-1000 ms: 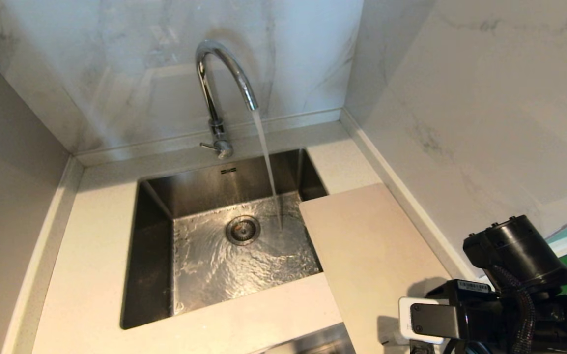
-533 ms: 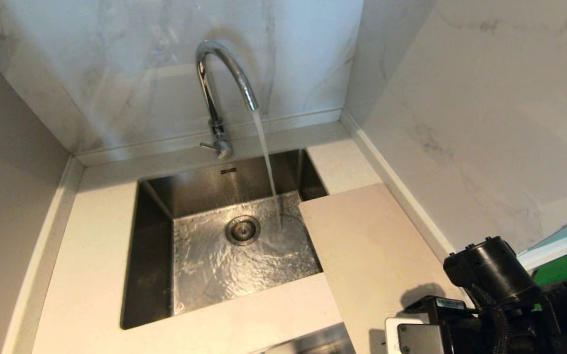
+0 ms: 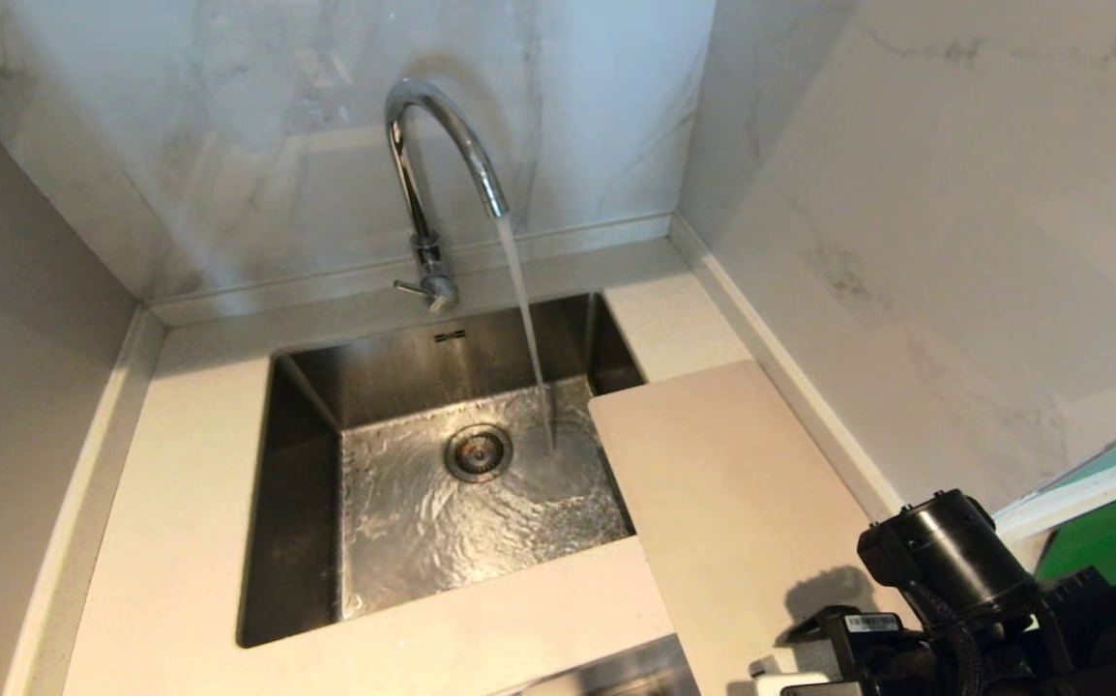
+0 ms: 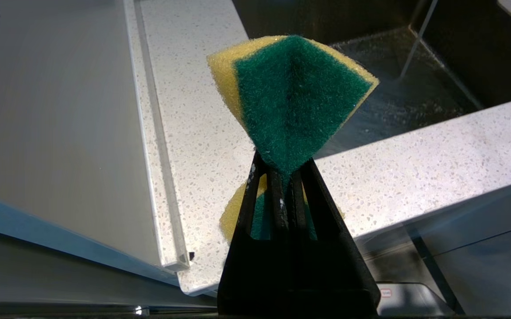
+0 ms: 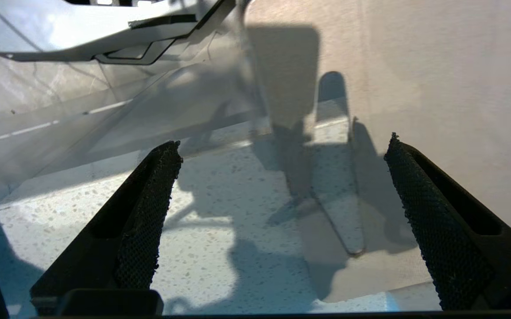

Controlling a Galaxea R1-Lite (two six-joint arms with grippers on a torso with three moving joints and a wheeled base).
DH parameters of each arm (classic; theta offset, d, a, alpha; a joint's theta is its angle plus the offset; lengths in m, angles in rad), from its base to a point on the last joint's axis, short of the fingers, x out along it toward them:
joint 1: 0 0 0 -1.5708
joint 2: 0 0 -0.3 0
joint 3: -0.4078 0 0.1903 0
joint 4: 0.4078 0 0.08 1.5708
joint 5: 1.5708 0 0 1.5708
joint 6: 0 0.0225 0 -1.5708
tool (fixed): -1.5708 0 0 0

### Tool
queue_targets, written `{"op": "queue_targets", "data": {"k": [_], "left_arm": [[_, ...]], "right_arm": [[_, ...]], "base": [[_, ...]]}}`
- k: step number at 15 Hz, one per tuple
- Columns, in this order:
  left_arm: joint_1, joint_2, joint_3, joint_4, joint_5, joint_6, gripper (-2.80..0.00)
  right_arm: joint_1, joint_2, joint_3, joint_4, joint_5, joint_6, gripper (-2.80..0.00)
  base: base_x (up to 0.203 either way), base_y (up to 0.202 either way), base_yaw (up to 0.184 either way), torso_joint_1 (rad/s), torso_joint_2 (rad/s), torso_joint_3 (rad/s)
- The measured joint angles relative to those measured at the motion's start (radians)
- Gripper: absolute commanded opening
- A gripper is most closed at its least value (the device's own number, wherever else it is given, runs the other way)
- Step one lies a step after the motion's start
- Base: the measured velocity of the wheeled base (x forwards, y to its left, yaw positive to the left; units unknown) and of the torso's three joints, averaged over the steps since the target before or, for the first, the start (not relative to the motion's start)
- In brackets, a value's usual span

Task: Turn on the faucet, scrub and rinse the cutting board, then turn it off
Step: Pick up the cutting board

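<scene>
One faucet point(image 3: 427, 184), chrome gooseneck, pours a stream into the single steel sink point(image 3: 307, 454). One cutting board point(image 3: 722, 503), pale beige, lies flat on the tabletop point(image 3: 181, 503), overhanging the sink's right edge. Left tool point(image 4: 284, 175) clamps one green-yellow sponge point(image 4: 293, 95); right tool point(image 5: 282, 199) gapes above the board's handle slot point(image 5: 337, 177).

Black right arm point(image 3: 954, 570), braided cable, textured black fingers point(image 5: 149, 221)

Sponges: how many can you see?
1. A green and yellow scrubbing sponge is pinched in the left gripper, held near the speckled white counter by the steel sink. Others could be outside the views.
</scene>
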Motion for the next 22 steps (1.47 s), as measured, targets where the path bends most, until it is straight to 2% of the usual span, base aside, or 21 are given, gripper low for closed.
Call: {"op": "queue_targets", "data": {"k": [14,17,22], "left_arm": [[0.0,0.0,0.0,0.0,0.0,0.0,-2.8],[0.0,0.0,0.0,0.0,0.0,0.001,-2.8],[0.0,0.0,0.0,0.0,0.0,0.0,-2.8]], "right_arm": [[0.005,0.099,0.028,-0.004,-0.003,-0.007,0.0],[0.012,0.13,0.038,-0.076,-0.002,-0.006,0.0],[0.014,0.164,0.042,-0.091,-0.002,-0.007,0.0]], "base": [[0.0,0.0,0.0,0.0,0.0,0.0],[0.0,0.0,0.0,0.0,0.0,0.0],[0.0,0.0,0.0,0.0,0.0,0.0]]}}
